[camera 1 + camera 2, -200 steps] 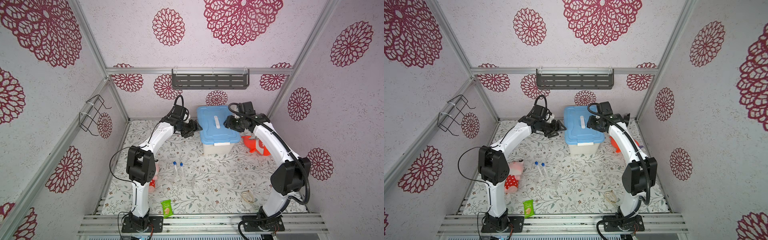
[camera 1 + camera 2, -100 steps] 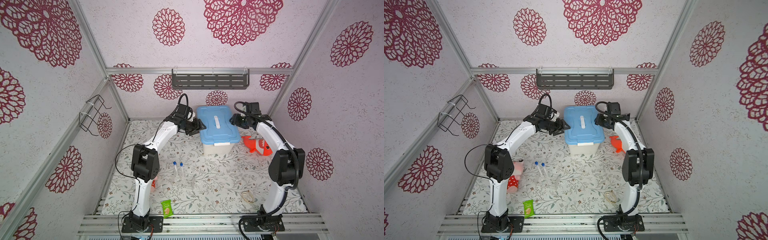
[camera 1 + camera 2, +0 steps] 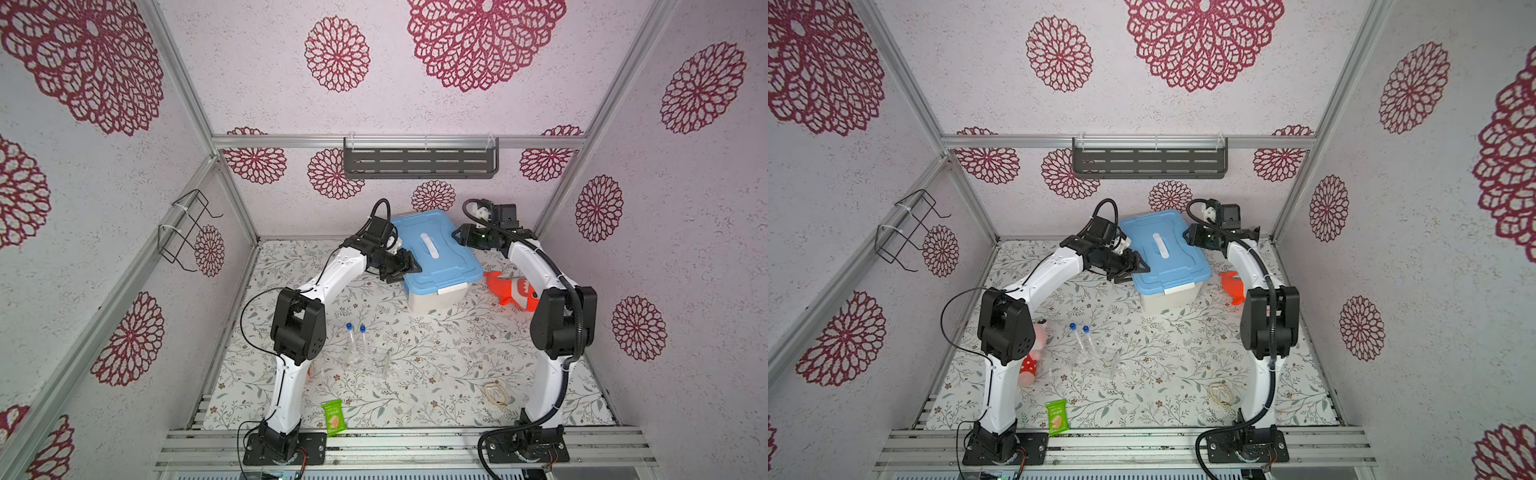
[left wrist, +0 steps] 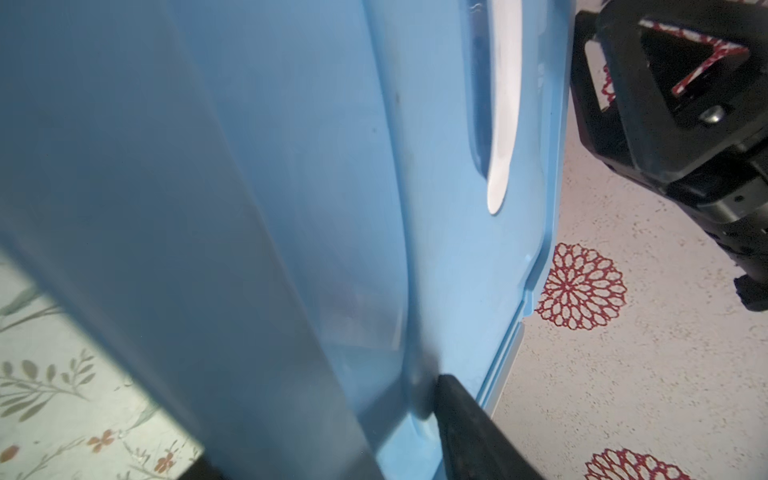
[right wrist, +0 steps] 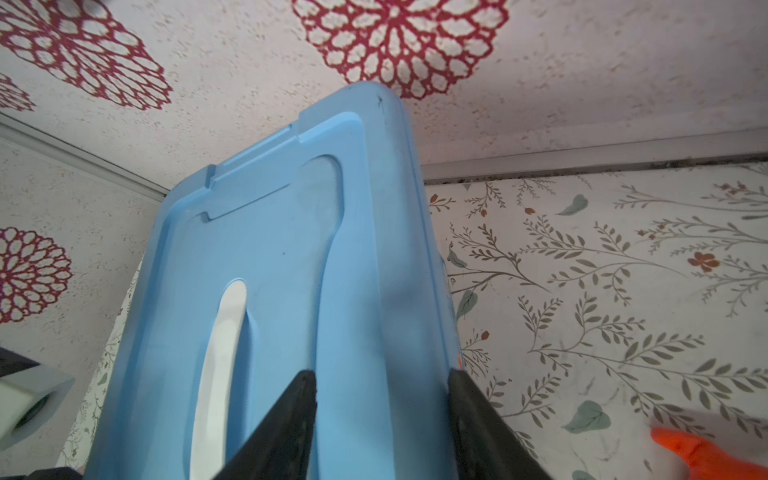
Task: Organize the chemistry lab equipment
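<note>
Two clear tubes with blue caps (image 3: 357, 338) lie on the mat near the middle, with clear glassware (image 3: 374, 361) just in front of them. At the back stands a pale box with a blue lid (image 3: 434, 253). My left gripper (image 3: 409, 266) is shut on the lid's left rim; one finger (image 4: 469, 424) presses the lid and the other is hidden under it. My right gripper (image 5: 382, 374) is part open at the lid's right rim, which fills the gap between its fingers. The lid sits on the box.
An orange plush (image 3: 513, 293) lies right of the box, under the right arm. A pink plush (image 3: 1034, 353) lies by the left arm. A green snack packet (image 3: 333, 417) and a beige loop (image 3: 494, 392) lie near the front. A shelf (image 3: 419, 164) hangs on the back wall.
Both arms have shifted and brought their grippers in against the lid's two sides, and the jaws have narrowed. The box has turned, but the tubes have stayed put.
</note>
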Action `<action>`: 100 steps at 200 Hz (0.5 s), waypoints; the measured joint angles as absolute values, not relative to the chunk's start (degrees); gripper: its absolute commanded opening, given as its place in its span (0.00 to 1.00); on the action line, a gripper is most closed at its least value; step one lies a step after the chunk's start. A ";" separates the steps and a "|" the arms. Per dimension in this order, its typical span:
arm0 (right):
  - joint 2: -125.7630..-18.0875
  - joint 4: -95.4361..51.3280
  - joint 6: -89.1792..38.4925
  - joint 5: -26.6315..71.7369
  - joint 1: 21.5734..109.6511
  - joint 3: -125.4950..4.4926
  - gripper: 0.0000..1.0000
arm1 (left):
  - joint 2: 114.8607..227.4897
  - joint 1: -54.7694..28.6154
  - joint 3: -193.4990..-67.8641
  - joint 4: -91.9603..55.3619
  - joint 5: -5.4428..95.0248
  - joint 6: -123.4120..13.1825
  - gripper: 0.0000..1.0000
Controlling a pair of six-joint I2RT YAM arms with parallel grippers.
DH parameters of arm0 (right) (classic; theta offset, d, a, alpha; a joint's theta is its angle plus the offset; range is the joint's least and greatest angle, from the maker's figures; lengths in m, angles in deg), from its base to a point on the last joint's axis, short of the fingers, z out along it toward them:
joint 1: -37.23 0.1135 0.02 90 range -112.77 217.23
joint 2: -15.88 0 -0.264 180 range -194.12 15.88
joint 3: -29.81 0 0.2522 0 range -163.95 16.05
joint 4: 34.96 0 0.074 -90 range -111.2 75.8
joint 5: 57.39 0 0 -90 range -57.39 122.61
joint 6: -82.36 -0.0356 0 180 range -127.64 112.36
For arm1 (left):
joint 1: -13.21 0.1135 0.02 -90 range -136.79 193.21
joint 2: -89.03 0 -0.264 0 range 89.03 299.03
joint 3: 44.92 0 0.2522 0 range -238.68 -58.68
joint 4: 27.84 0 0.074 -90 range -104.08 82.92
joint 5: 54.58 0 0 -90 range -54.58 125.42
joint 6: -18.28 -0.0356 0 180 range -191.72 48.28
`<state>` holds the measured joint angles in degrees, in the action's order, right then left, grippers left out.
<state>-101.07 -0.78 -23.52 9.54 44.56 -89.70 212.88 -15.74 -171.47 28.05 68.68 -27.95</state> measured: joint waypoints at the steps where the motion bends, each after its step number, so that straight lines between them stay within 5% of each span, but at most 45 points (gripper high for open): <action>1: -101.09 -0.76 -23.44 9.47 44.58 -89.77 0.55 | 212.75 -15.80 -171.34 28.03 68.70 -27.93 0.63; 100: -104.13 3.77 -23.81 9.67 49.57 -97.09 0.61 | 204.30 -20.24 -155.32 16.20 69.46 -19.95 0.72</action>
<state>-104.13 3.77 -23.81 9.67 49.57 -97.09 204.30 -20.24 -155.32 16.20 69.46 -19.95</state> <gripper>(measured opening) 0.606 0.700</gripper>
